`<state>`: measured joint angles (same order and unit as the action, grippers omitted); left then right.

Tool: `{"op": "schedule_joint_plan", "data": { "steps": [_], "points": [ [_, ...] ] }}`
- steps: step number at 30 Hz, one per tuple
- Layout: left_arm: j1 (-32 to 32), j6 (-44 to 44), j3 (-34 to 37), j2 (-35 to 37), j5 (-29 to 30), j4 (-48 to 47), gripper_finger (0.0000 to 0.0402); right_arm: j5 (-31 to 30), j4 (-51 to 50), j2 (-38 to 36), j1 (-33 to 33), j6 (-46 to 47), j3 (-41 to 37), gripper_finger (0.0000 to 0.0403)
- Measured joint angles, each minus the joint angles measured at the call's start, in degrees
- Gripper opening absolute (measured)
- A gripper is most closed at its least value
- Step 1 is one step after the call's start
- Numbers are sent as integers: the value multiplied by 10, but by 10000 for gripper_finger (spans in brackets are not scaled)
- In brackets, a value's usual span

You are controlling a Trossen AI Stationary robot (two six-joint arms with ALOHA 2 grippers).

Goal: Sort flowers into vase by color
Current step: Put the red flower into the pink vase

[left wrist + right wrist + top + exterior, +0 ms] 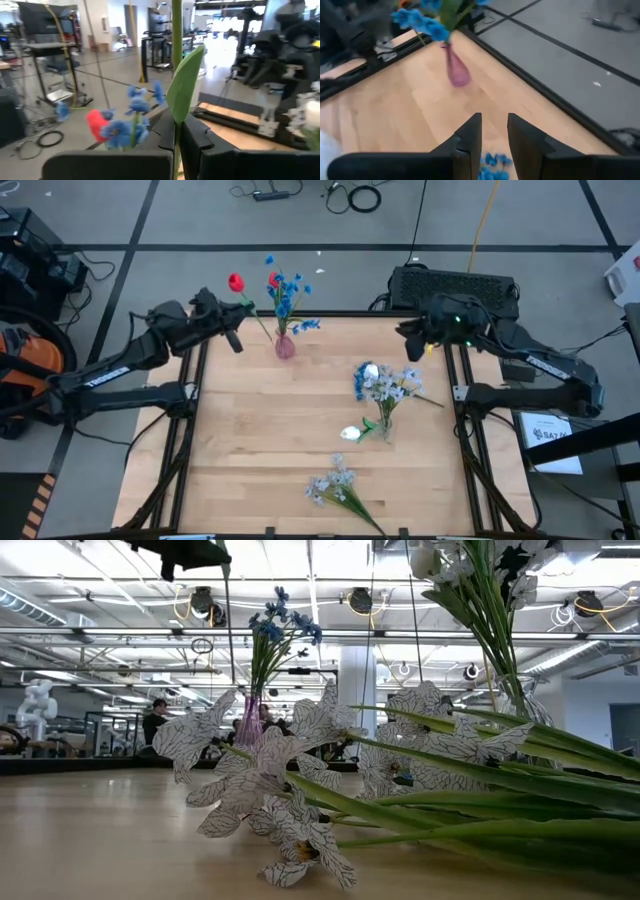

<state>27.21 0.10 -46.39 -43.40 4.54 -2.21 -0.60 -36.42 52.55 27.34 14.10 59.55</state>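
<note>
I take the pink vase (pixel 285 346) as my landmark: it stands at the table's (pixel 250 440) far edge with blue sprays (pixel 287 288) and a red tulip already in it, which tells me it is the vase for the strong colours. My left claw (pixel 232 317) is just left of that vase, pinched shut on the green stem of a red tulip (pixel 236 282); I hold it well up the stem so the bud stands clear above the fingers and the free end can slide down into the narrow neck. In my left wrist view the stem (pixel 176 30) runs straight up between the fingers (pixel 167 132), a leaf beside it, so the flower is upright and squared to the grip. That arm reaches in from the left rail, stretched out and raised over the table's corner. My right claw (pixel 412 332) hangs well to the right of the pink vase, over the far right corner, its fingers (pixel 470 132) a little apart with nothing between them; a blue sprig (pixel 492 167) lies below it. The clear vase (pixel 383 423), right of and nearer than the pink one, holds the pale sprays (pixel 385 385); a white tulip (pixel 350 433) lies beside it and another pale spray (pixel 335 485) nearer still, both waiting, I judge, for the clear vase.
</note>
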Motion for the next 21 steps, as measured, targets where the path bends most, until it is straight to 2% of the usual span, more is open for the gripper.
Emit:
{"op": "schedule_joint_plan", "data": {
  "steps": [6,11,15,21],
  "points": [
    [42,3,0,-19,-1,15,8,-9,68,-82,1,63,-123,84],
    [65,2,0,-36,-37,57,8,-10,107,-116,1,116,-199,84],
    [76,-3,0,-54,-52,75,8,-13,118,-126,1,139,-228,84],
    [86,-12,0,-88,-60,86,8,-15,130,-127,1,137,-230,84]
  ]
}}
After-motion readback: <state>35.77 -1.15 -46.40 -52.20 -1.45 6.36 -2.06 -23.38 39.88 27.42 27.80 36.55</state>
